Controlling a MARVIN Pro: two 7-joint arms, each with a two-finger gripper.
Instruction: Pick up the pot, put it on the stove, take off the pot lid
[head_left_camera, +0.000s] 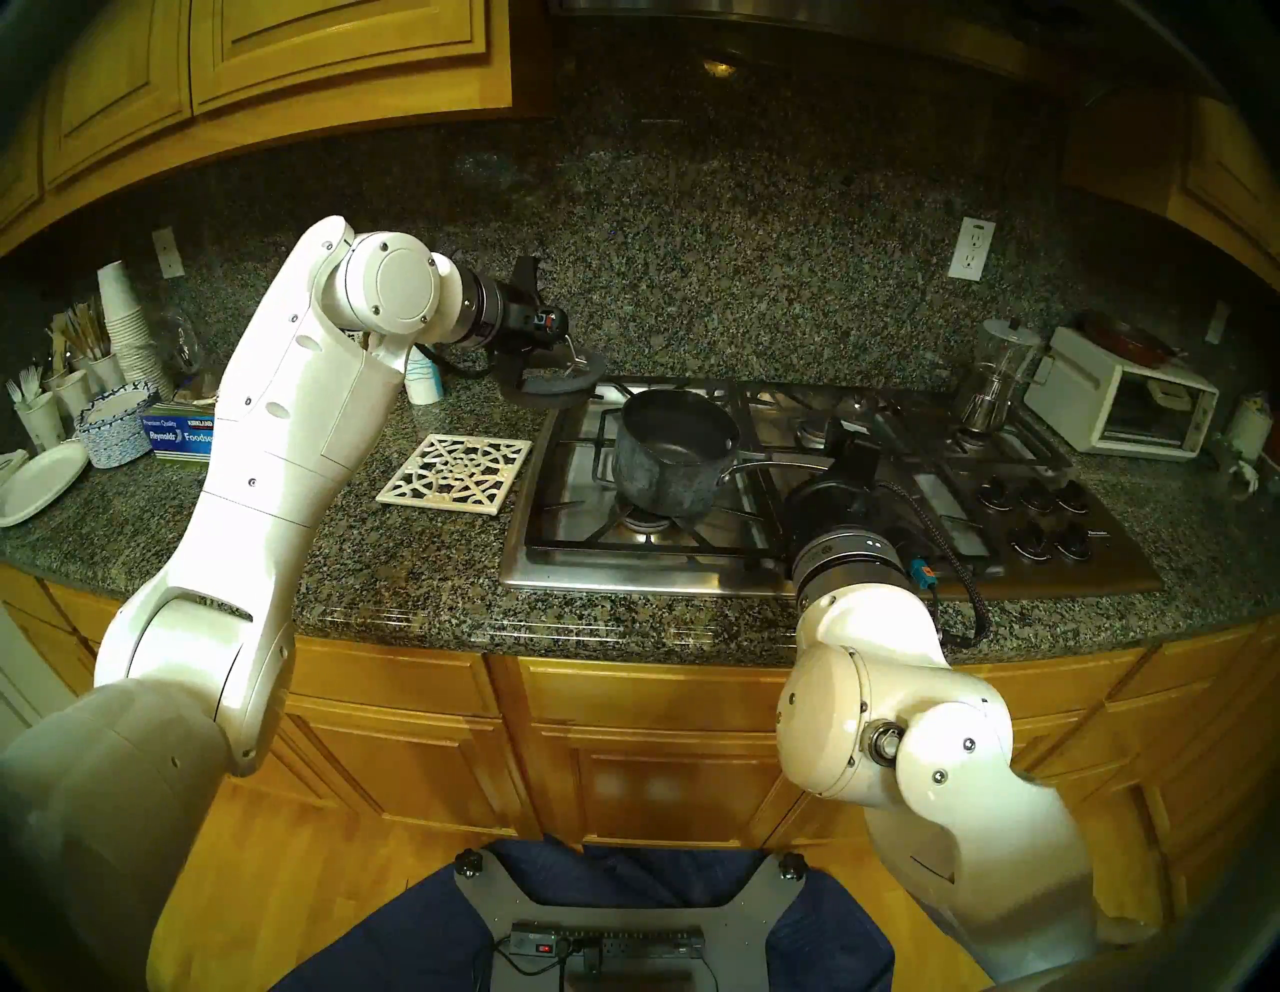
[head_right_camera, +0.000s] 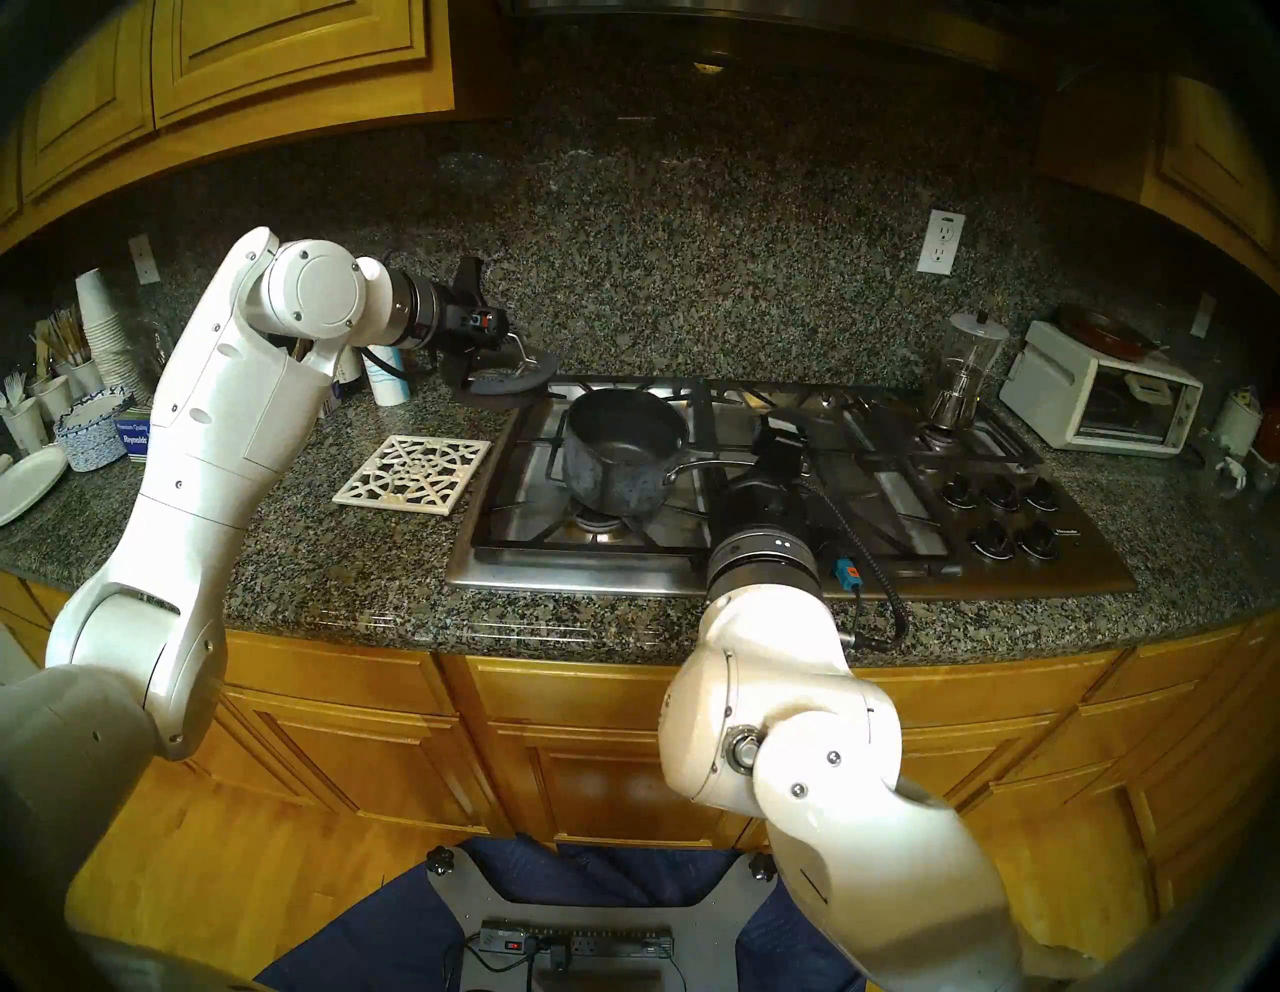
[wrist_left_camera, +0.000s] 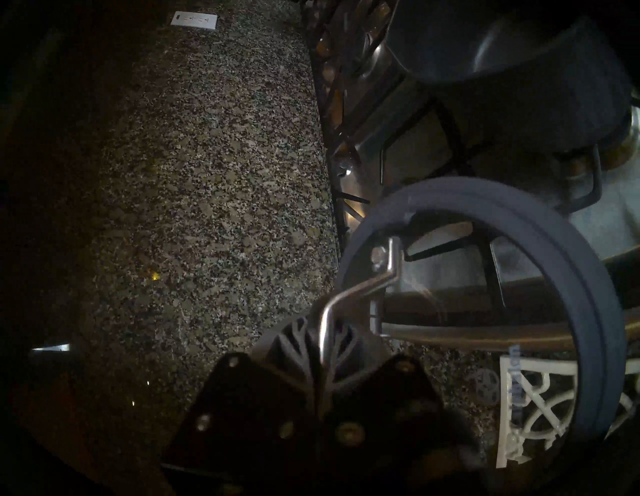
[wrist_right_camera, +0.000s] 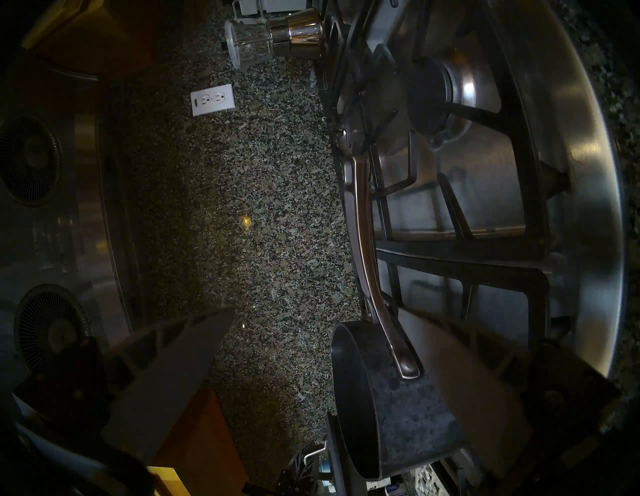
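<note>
With the pot (head_left_camera: 675, 454) already sitting open on the stove (head_left_camera: 796, 561), over the front-left burner, what's left is getting the lid (head_left_camera: 554, 388) down somewhere safe. The left gripper (head_left_camera: 569, 346) is clamped on the lid's silver loop handle (wrist_left_camera: 349, 298), and the lid hangs off it, tilted, in the air above the seam where the counter (head_left_camera: 415, 554) meets the stove's back-left corner. From the left wrist view the fingers (wrist_left_camera: 294, 336) pinch only a thin bar of metal, so the grip looks narrow to me.

That's the main worry: the lid is heavy glass with a thick rim, hanging off-centre from a slim loop. A quick swing or a jolt could let it pivot in the jaws or slip out, and it would land on cast-iron grates or granite, either of which could crack the glass. Lowering it while it's tilted could also catch its low edge on the grate or on the pot's rim, which is near.

The white trivet (head_left_camera: 457, 474) lies on the counter just left of the stove, a likely resting place, though a tilted set-down could make the lid slide off it.

The right gripper (wrist_right_camera: 311, 363) hangs with fingers spread wide, holding nothing, close to the pot's long handle (wrist_right_camera: 367, 263); a careless move there could nudge the pot off its burner
</note>
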